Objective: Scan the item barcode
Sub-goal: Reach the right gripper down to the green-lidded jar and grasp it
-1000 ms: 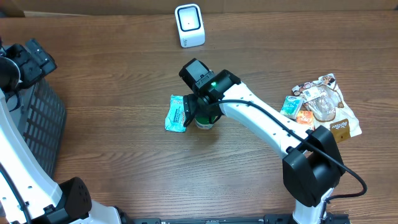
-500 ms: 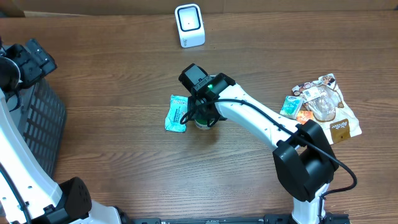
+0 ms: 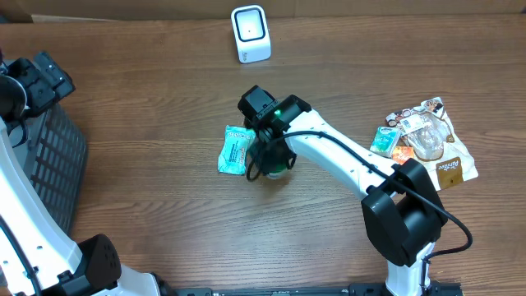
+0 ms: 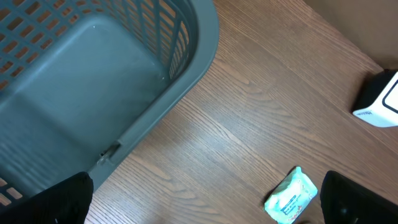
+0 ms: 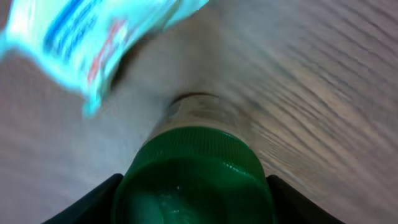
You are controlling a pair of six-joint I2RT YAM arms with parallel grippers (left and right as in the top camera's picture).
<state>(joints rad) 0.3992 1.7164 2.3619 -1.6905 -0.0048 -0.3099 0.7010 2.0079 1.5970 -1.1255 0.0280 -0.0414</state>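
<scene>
Table (image 3: 164,99): wooden surface carrying everything; the work sits near its middle.
Basket (image 4: 93,81): grey slatted bin at the left edge, nothing visible inside it.
Left gripper (image 4: 205,202): hangs above the basket's far end, fingers spread wide with nothing between them, well apart from the item.
Right gripper (image 3: 271,156): reaches in from the near right corner and sits directly over the item, by far the nearer arm.
Snack pile (image 3: 423,136): loose packets heaped at the right edge, not involved.
Scanner (image 3: 250,33): small white unit at the far edge, straight beyond the item.
Teal packet (image 3: 234,150): lies flat just beside the item, on its left-edge side.
Bottle (image 5: 202,112): the item, standing upright near the table's middle, long axis vertical and pointing up into the wrist.
Green cap (image 5: 194,177): fills the gap between the two fingers (image 5: 93,199), one on each side.
Grip: fingers apart around the cap; whether they press on it I cannot tell.
Judgement: a lift should go straight up along the axis, then toward the far edge.
</scene>
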